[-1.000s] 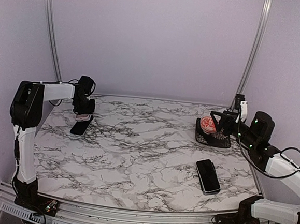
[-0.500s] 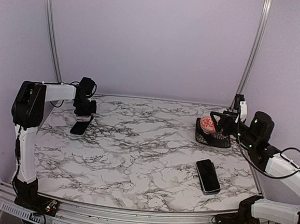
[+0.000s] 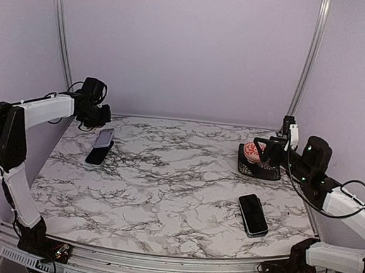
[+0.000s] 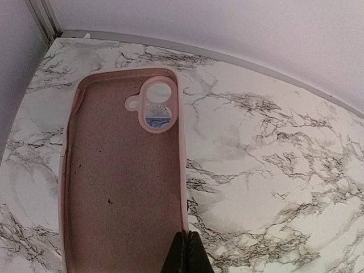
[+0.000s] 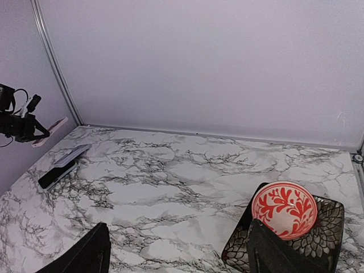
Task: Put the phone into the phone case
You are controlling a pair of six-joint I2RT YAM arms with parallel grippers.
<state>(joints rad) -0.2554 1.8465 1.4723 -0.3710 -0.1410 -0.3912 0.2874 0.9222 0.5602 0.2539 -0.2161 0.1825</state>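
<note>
My left gripper is shut on the right edge of a pink phone case. The case's open inside faces the wrist camera. It hangs above the table's back left corner. In the right wrist view the case sticks out from the left gripper, in the air. A black phone lies flat on the marble at the front right, far from the case. My right gripper is open and empty. It hovers by the basket at the right.
A dark slab with a paler slab on it lies on the marble below the left gripper and shows in the right wrist view. A black patterned basket holds a red-and-white bowl. Walls stand close at the left and back.
My left gripper has risen up and back to the left, lifting the pink case off the stack of slabs. The right arm and the black phone have not moved.
</note>
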